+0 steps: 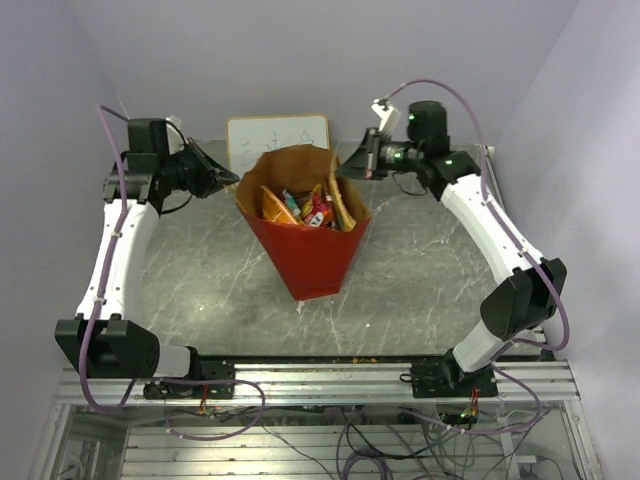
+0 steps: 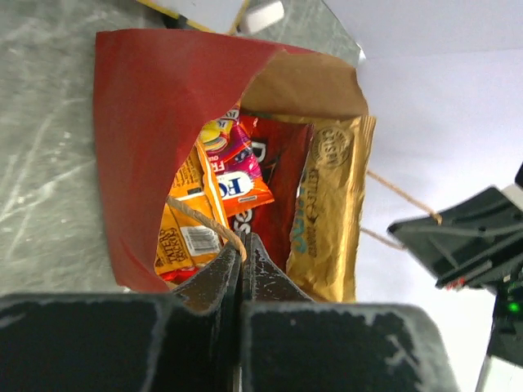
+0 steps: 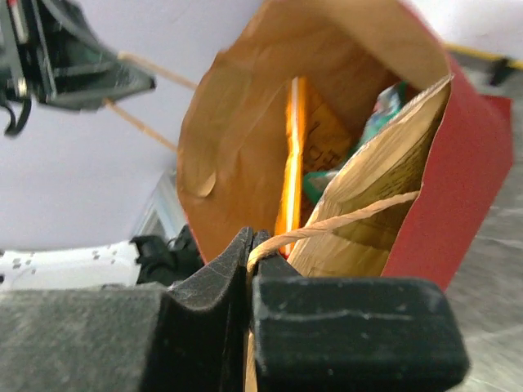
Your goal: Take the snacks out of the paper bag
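Observation:
The red paper bag (image 1: 308,255) stands upright mid-table, its brown-lined mouth held open. Snacks (image 1: 305,206) fill it. In the left wrist view the bag (image 2: 135,122) holds a gold-orange chip bag (image 2: 331,212), a red packet (image 2: 278,175), a yellow one (image 2: 181,241) and a pink one (image 2: 229,143). My left gripper (image 2: 242,243) is shut on a tan loop handle (image 2: 200,216) at the bag's left rim (image 1: 226,178). My right gripper (image 3: 261,243) is shut on the other handle (image 3: 359,214) at the right rim (image 1: 350,166). An orange packet edge (image 3: 292,155) shows inside.
A white board (image 1: 278,135) stands behind the bag on the marble-patterned table (image 1: 200,270). Purple walls close in at the back and both sides. The opposite gripper shows in each wrist view: the right one (image 2: 466,237) and the left one (image 3: 73,57).

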You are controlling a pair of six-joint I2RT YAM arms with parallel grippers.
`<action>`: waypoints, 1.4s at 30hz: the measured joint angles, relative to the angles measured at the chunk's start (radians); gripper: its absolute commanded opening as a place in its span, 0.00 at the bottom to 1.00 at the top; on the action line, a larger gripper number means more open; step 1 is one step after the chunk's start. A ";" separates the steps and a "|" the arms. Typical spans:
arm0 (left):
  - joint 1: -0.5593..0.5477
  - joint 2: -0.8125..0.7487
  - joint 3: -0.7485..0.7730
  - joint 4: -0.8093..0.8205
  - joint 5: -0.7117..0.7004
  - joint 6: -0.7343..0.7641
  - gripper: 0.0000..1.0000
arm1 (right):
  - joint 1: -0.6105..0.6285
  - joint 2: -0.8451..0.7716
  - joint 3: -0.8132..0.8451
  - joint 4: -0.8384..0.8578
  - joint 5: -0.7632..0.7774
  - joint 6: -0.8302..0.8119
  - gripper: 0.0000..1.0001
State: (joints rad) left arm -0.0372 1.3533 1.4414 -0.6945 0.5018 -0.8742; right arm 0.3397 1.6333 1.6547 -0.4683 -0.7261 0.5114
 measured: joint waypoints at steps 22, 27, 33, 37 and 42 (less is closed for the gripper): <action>0.290 0.095 0.245 -0.190 0.076 0.106 0.07 | 0.327 0.080 -0.161 0.198 0.051 0.180 0.01; 0.230 0.087 0.163 -0.085 0.136 0.071 0.07 | 0.319 -0.044 -0.306 0.139 0.098 0.161 0.02; 0.130 -0.011 0.021 0.080 0.149 -0.012 0.07 | 0.305 -0.148 -0.353 0.081 0.163 0.130 0.03; 0.063 -0.059 -0.017 0.127 0.137 -0.043 0.07 | 0.303 -0.192 -0.388 0.035 0.204 0.126 0.07; 0.006 -0.090 -0.046 0.147 0.121 -0.060 0.07 | 0.298 -0.218 -0.389 -0.049 0.288 0.111 0.16</action>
State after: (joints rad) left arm -0.0307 1.2636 1.3952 -0.5476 0.6231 -0.9337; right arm 0.6373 1.4155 1.2655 -0.5175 -0.4385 0.6220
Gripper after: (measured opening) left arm 0.072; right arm 0.104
